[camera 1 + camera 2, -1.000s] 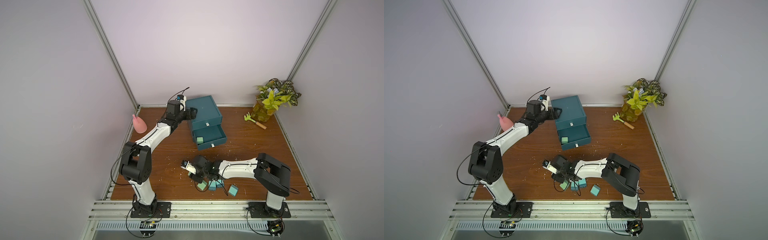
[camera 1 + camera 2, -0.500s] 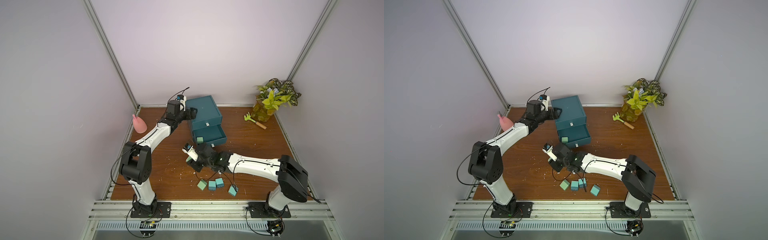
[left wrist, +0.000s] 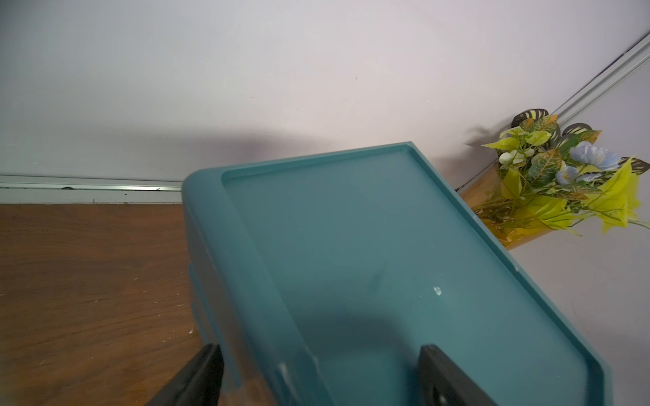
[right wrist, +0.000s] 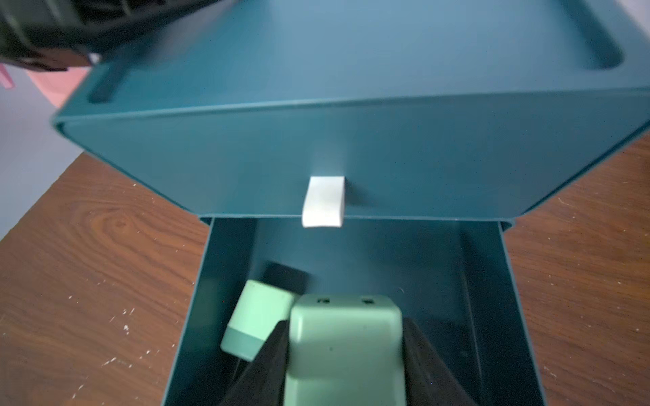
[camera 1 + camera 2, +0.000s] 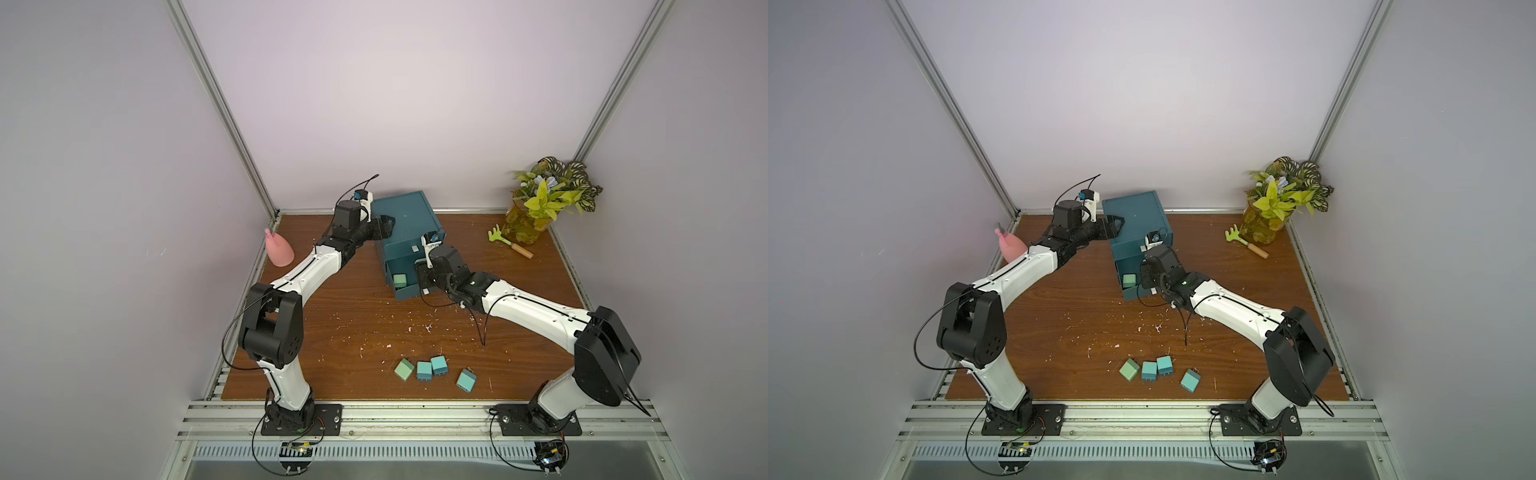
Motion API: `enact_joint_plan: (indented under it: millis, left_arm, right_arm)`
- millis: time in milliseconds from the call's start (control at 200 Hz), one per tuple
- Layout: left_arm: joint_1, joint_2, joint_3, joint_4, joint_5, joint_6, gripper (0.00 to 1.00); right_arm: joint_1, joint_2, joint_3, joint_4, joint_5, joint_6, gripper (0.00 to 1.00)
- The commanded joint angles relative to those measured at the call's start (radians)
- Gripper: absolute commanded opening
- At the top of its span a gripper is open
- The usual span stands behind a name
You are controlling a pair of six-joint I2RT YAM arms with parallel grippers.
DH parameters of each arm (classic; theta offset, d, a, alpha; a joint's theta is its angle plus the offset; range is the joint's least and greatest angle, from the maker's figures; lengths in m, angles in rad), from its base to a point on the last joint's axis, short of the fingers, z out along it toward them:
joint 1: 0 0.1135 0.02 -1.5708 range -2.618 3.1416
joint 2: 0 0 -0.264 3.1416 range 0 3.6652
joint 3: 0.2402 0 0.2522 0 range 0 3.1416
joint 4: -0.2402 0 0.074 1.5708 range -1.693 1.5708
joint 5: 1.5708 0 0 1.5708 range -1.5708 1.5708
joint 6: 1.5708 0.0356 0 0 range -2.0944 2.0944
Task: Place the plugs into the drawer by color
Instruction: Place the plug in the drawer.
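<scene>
The dark teal drawer cabinet (image 5: 405, 216) (image 5: 1133, 212) stands at the back, its lower drawer (image 5: 409, 293) pulled out below a white tab handle (image 4: 323, 202). My right gripper (image 4: 344, 351) (image 5: 423, 277) is shut on a mint green plug (image 4: 344, 337) and holds it over the pulled-out drawer. Another mint plug (image 4: 258, 325) (image 5: 400, 281) lies inside. Several plugs (image 5: 424, 370) (image 5: 1149, 370), mint and blue-teal, lie in a row near the front edge. My left gripper (image 3: 320, 355) (image 5: 384, 226) is open and straddles the cabinet's top left edge.
A pink spray bottle (image 5: 278, 251) stands at the left wall. A potted plant (image 5: 540, 208) fills the back right corner, with a small green rake (image 5: 509, 243) beside it. White crumbs are scattered over the wooden table (image 5: 353, 316).
My right arm has swung from the plugs near the front edge back to the open drawer, carrying the mint green plug. The left arm has not moved.
</scene>
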Motion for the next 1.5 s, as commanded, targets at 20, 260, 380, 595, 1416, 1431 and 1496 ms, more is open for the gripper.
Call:
enact_joint_plan:
  millis: [20,260,380,595,1416,1431,1496]
  left_arm:
    - [-0.007,0.026,-0.013,-0.025,0.004,0.007,0.83]
    - [-0.007,0.029,-0.012,-0.027,0.007,0.006,0.82]
    - [-0.007,0.029,-0.013,-0.027,0.008,0.004,0.83]
    - [-0.008,0.024,-0.014,-0.025,0.007,0.002,0.83]
    - [0.001,0.035,-0.013,-0.026,0.002,0.008,0.82]
    - [0.000,0.034,-0.012,-0.027,0.001,0.009,0.83]
    - [0.001,0.032,-0.012,-0.027,-0.001,0.010,0.83]
  right_arm:
    - [0.001,0.018,0.058,0.033,0.070,0.062,0.37]
    - [0.000,0.042,0.054,0.015,0.076,0.057,0.37]
    - [-0.001,0.057,0.048,0.012,0.054,0.052,0.38]
    - [-0.001,0.076,0.048,0.010,0.034,0.037,0.43]
    - [0.184,-0.259,-0.260,0.008,-0.266,-0.323,0.68]
    - [0.198,-0.258,-0.269,0.006,-0.263,-0.325,0.68]
    - [0.253,-0.248,-0.301,-0.005,-0.257,-0.328,0.67]
